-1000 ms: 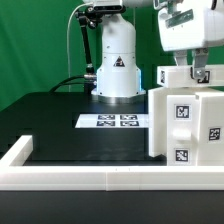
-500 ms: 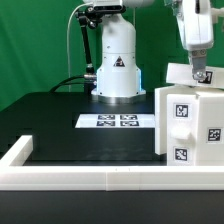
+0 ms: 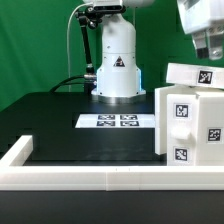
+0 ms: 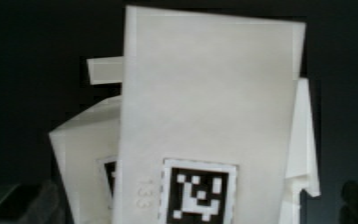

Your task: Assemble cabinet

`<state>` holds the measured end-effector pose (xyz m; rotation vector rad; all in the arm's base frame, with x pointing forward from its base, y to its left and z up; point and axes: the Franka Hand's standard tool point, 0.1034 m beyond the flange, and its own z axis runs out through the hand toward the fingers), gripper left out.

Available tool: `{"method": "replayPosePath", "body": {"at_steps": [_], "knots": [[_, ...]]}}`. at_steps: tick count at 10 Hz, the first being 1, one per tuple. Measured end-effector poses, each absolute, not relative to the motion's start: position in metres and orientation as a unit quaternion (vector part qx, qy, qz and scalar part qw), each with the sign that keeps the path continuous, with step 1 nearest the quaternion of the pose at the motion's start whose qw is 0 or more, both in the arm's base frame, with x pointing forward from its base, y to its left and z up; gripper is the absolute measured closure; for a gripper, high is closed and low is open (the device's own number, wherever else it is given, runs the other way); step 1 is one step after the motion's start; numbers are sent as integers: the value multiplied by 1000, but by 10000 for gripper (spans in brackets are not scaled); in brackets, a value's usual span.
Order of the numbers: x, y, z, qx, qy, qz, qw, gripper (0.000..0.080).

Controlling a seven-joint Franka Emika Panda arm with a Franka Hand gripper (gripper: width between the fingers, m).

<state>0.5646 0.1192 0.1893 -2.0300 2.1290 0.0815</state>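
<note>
One part just got let go: the small white panel [image 3: 193, 73] now lies tilted on top of the cabinet body [image 3: 185, 122] at the exterior view's right, touching its upper edge, with nothing gripping it. A second ago the gripper [image 3: 208, 50] was down on that panel; half a second ago it was still down there; now it hangs above the panel, clear of it and partly cut off by the frame edge. Jaws stand wide apart, empty.

Wrist view looks straight down on the panel [image 4: 211, 110] with its tag visible, body [image 4: 87, 150] underneath. Fingertips barely show at the frame corners, too dark to point at.

Panel looks tilted rather than flush, so I'd judge it placed but not seated; can't tell from here whether it's in a slot.

Marker board [image 3: 115, 121] sits flat mid-table, untouched. White border frame [image 3: 80, 176] runs along the front.

Likely next: move up and away from the panel, leaving it tilted. Risk: it slides off the body if nudged sideways.
</note>
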Motion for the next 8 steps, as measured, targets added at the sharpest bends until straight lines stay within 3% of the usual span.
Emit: {"method": "replayPosePath", "body": {"at_steps": [1,4,8], "knots": [[567,120,192,-680,724,29,107,3],[566,121,189,-693,713,29,104,3],[568,135,191,-810,579,44,82,3]]}}
